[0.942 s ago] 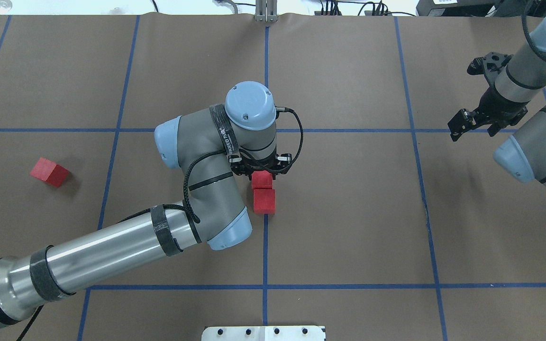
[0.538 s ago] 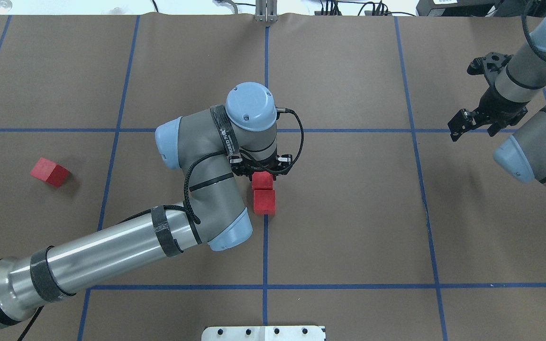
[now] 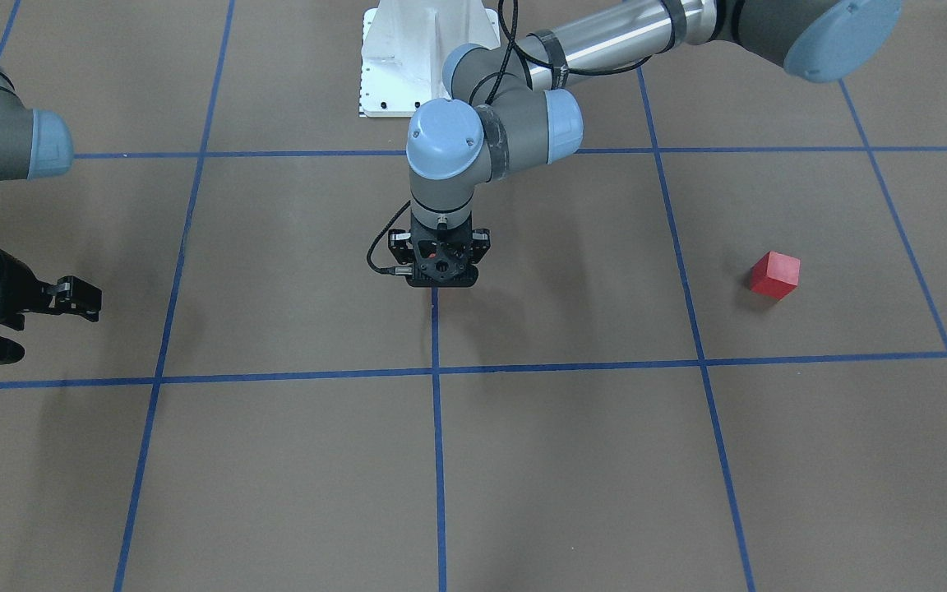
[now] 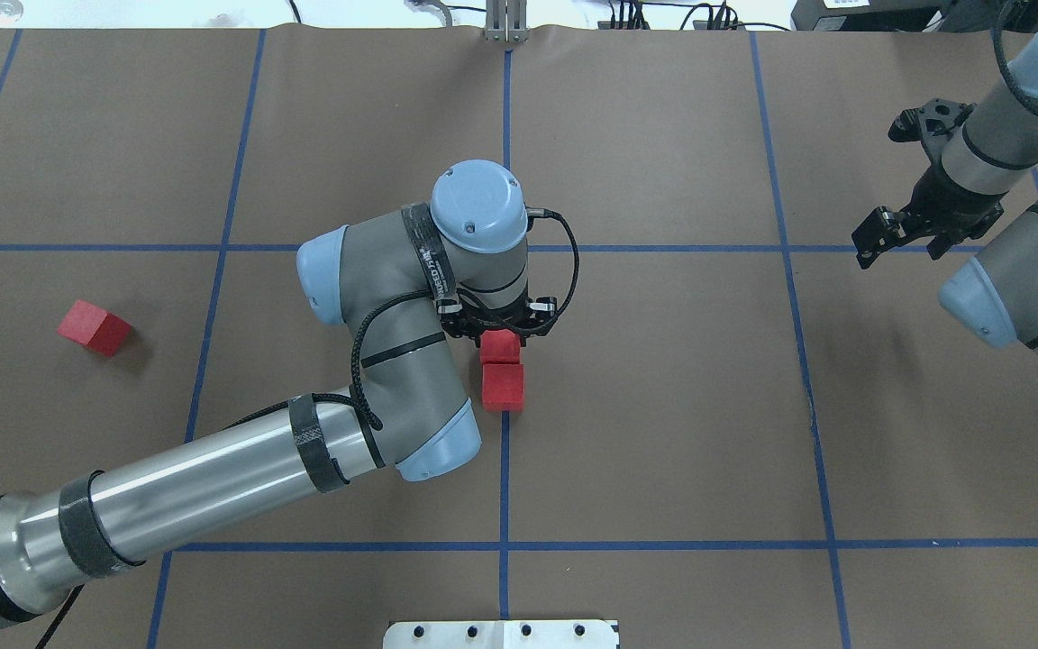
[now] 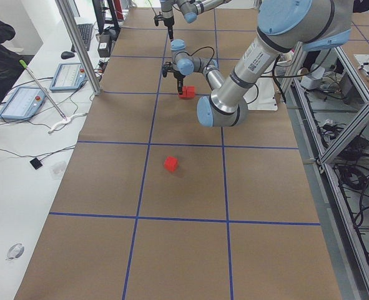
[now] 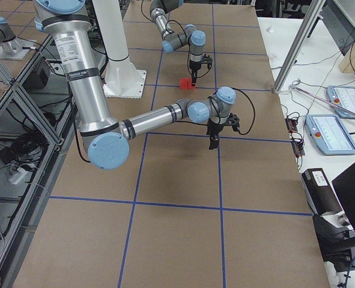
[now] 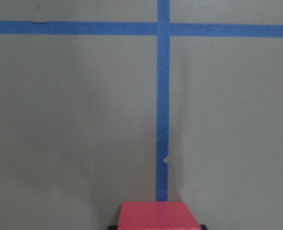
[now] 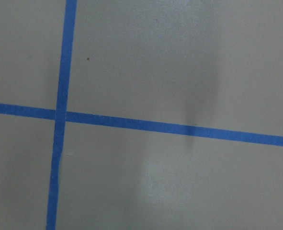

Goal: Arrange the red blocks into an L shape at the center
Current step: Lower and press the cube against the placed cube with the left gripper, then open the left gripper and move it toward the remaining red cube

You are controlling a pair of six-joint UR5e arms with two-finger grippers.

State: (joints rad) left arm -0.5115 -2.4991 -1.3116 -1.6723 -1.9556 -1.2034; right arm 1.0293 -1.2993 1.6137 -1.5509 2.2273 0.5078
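Note:
My left gripper [image 4: 500, 341] points straight down over the center line [image 4: 504, 469] and is shut on a red block [image 4: 500, 346]. That block shows at the bottom edge of the left wrist view [image 7: 159, 216]. A second red block [image 4: 503, 386] lies on the floor just on the robot's side of it, touching or nearly touching. The third red block [image 4: 93, 326] lies alone far to the left, also seen from the front [image 3: 775, 275]. In the front view the left gripper [image 3: 439, 278] hides the centre pair. My right gripper [image 4: 900, 249] hangs open and empty at the far right.
The white pedestal base [image 4: 501, 634] sits at the near table edge on the centre line. Blue tape lines [image 8: 60, 115] cross under the right wrist. Beyond the table's far edge, a side bench holds tablets [image 5: 23, 101] and cables.
My left wrist has crept slightly toward the robot's side with its red block, closing up against the floor block, which shifted a touch the same way. The right arm is still.

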